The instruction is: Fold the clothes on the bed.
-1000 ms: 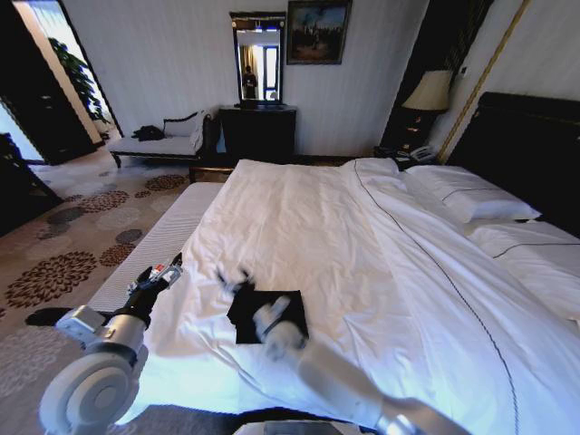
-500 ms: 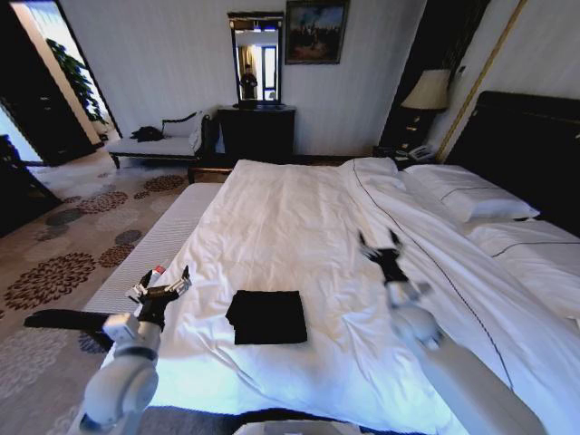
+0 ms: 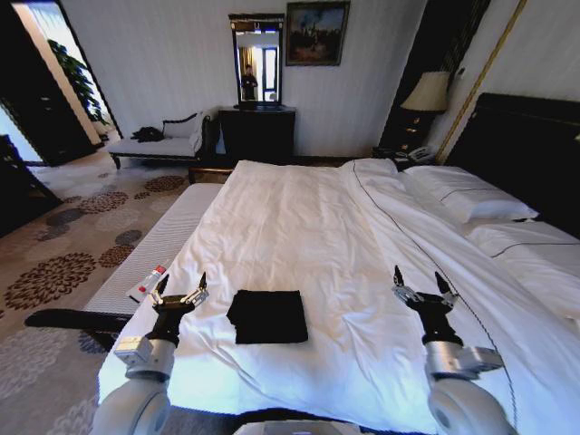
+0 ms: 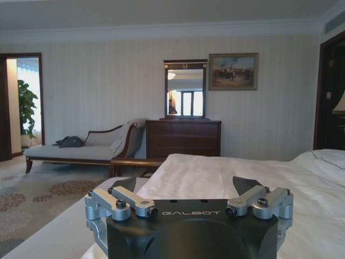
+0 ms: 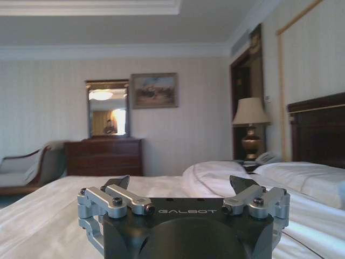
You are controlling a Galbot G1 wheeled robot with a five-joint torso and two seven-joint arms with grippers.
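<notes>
Obs., standing at the side of the bed (image 3: 362, 236): the clothes (image 3: 266, 316), one black T-shirt, lie as a compact, roughly square packet on the white duvet near the foot edge, between the two arms; edges look squared and no sleeve or hem trails out; lettering is not visible, so the printed side is presumably folded in or face down.

Left gripper (image 3: 179, 293): raised off the duvet just left of the packet, not touching it; fingers spread apart, nothing between them; the left wrist view confirms the jaws (image 4: 188, 200) standing wide with only bed and far wall beyond.

Right gripper (image 3: 422, 290): held up over bare duvet well to the right of the packet, apart from it; fingers likewise spread and empty; same reading from the right wrist view (image 5: 183, 200), pillows (image 3: 476, 195) and lamp (image 3: 429, 92) behind.

Judgement on progress: folding looks essentially complete; garment is reduced to a neat stack, both tools are clear of it; what could remain, if anything, is a final halving or a smoothing of the top layer, but nothing seen demands it; duvet around the packet is creased, not disturbed enough to matter.
</notes>
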